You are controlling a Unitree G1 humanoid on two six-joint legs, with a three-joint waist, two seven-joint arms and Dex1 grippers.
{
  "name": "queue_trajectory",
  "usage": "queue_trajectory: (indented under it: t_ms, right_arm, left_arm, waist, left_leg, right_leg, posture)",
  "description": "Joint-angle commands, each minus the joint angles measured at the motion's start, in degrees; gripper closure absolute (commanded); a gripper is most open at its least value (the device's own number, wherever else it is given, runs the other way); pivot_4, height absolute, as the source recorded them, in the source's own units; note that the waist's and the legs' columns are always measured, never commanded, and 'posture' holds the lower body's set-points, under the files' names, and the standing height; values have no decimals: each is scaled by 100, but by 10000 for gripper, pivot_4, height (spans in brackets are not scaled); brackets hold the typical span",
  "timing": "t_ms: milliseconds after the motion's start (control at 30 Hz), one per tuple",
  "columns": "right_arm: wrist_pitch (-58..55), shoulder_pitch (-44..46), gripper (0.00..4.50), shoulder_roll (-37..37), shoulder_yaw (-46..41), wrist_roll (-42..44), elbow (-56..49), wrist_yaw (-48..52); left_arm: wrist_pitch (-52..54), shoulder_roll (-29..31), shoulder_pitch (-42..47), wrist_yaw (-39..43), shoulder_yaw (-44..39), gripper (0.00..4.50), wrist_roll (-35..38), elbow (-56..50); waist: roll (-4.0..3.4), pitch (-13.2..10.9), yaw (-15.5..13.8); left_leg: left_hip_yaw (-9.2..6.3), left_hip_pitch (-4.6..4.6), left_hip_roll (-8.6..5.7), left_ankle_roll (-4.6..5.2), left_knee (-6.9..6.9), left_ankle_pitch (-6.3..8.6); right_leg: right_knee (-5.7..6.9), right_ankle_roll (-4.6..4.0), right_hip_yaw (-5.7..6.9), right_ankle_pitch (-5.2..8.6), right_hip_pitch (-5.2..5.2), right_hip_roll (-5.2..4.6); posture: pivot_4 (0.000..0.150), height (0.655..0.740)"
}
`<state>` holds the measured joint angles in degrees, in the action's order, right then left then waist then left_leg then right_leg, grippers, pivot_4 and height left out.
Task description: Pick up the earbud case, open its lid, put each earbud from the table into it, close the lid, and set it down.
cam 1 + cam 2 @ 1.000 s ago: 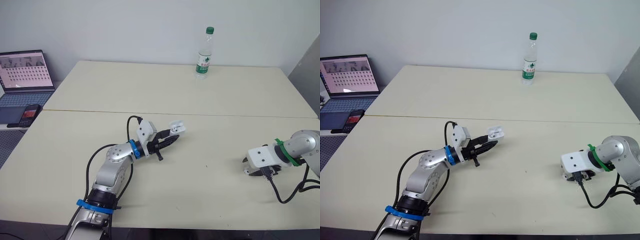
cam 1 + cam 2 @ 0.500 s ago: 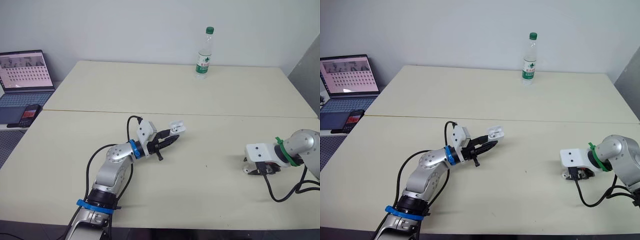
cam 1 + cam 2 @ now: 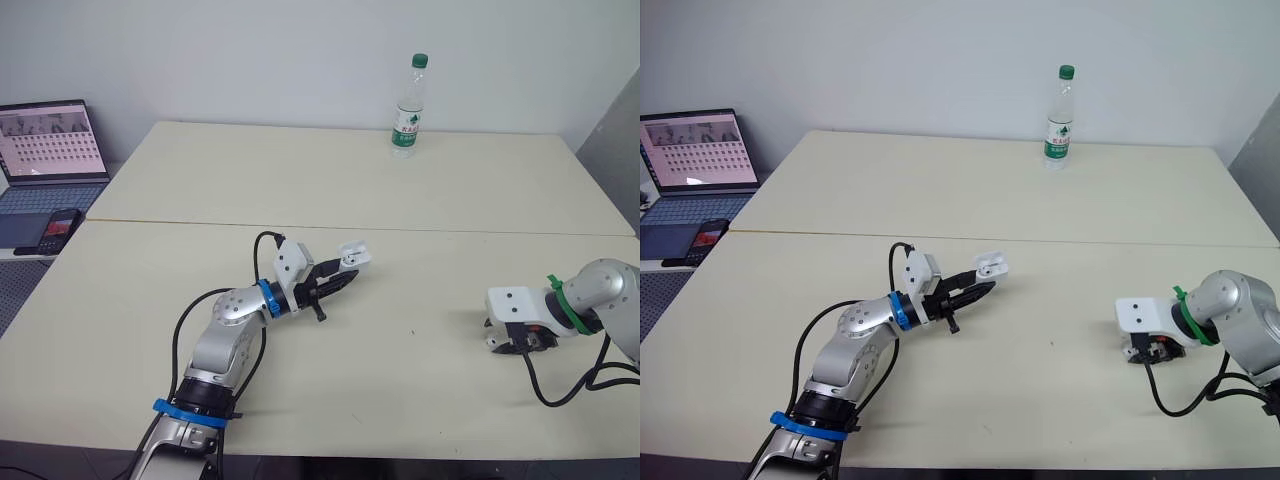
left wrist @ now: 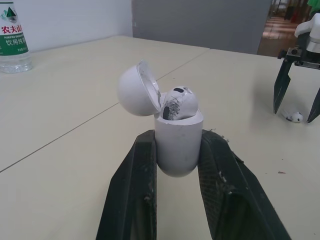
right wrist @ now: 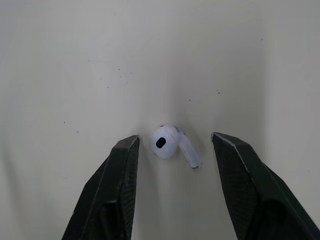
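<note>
Earbud case [image 4: 177,150], lid open and first earbud [image 4: 180,97] seated, is clamped in the left end effector [image 3: 345,275], well short of the bottle [image 3: 408,105]. Right end effector [image 5: 175,141], spread wide, straddles the second earbud [image 5: 165,142] on the bench [image 3: 420,390]; next it likely pinches gently and lifts.

L end effector [image 4: 177,137] clamped, R [image 5: 175,136] wide apart

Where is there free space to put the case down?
Bare: the wide stretch between the left gripper, holding the case, and the right gripper; also the far table up to the bottle. Tight only around the earbud under the right gripper.
</note>
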<state>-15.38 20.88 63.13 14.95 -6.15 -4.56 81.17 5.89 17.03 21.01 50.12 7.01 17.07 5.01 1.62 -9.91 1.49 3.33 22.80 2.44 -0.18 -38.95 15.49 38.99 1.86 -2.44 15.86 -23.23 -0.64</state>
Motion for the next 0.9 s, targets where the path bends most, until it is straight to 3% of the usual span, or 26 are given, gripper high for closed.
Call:
queue_trajectory:
  t_ms: [33,167,900]
  right_arm:
    - [70,53,21416,92,-31,-28,-75,42]
    - [64,44,30345,83,-19,-23,-103,49]
    - [81,34,30345,137,56,-177,-2,139]
  left_arm:
    - [-47,-6,21,-28,-25,37339,24,-218]
    - [-47,-2,11,-33,-28,37339,25,-226]
    - [-36,14,-39,-88,-34,37339,36,-279]
  waist:
    - [0,0,0]
    - [0,0,0]
    - [0,0,0]
  left_leg:
    - [0,0,0,0,0,0]
    - [0,0,0,0,0,0]
    - [0,0,0,0,0,0]
  right_leg:
    - [0,0,0,0,0,0]
    - [0,0,0,0,0,0]
    - [0,0,0,0,0,0]
  posture:
    - [1500,7362]
    - [1500,7362]
    - [1500,7362]
